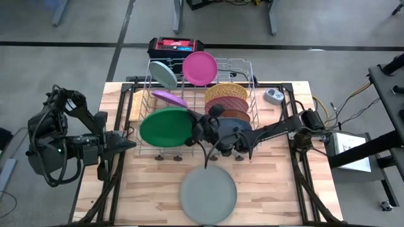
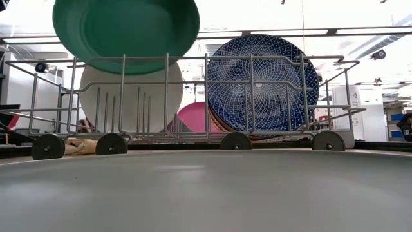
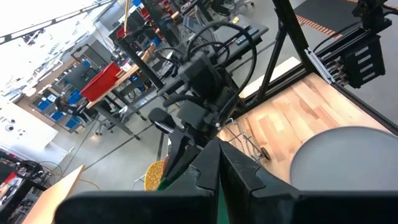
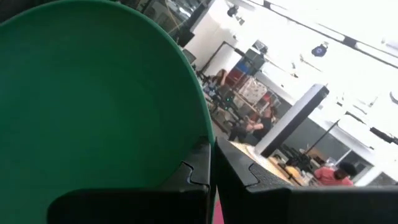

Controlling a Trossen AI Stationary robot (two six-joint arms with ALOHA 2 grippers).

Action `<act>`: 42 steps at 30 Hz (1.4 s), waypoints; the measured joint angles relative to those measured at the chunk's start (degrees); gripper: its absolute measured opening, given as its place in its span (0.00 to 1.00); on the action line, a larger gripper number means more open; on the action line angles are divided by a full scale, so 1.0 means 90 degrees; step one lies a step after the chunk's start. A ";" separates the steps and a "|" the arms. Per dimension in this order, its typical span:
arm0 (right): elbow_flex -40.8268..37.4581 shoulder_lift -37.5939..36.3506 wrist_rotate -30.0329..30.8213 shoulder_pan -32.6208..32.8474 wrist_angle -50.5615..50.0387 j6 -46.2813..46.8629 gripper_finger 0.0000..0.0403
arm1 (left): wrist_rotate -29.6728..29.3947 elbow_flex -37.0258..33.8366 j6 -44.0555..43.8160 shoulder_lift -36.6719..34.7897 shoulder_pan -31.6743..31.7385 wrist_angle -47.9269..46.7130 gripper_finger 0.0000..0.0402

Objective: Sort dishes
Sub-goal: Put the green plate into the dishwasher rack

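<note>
The right arm is stretched leftward, its gripper point(image 1: 197, 129) clamped on the green plate's rim. The left gripper point(image 1: 129, 144) is held closed.

Green plate point(image 1: 165, 126) aloft, all but one of the others racked.

The wire rack point(image 1: 202, 107) fills the table's point(image 1: 278, 183) far half, its slots crowded with upright plates. A grey plate point(image 1: 207, 193) occupies the middle of the near edge. Bare wood lies open at both near corners.

a robotics lab or workshop: metal-framed workbenches point(image 3: 134, 81), blue parts bins point(image 3: 53, 102), bare grey concrete floor point(image 1: 76, 63).
</note>
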 joint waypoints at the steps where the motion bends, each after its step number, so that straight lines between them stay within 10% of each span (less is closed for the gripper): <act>1: -0.0035 0.0000 -0.0006 -0.0012 -0.0008 0.0037 0.00 | -0.0002 0.0000 0.0000 0.0000 0.0002 0.0000 0.00; 42: -0.0775 -0.0012 -0.0663 -0.0036 -0.0914 0.1159 0.11 | 0.0004 -0.0095 -0.0232 0.0014 0.0001 -0.0057 0.00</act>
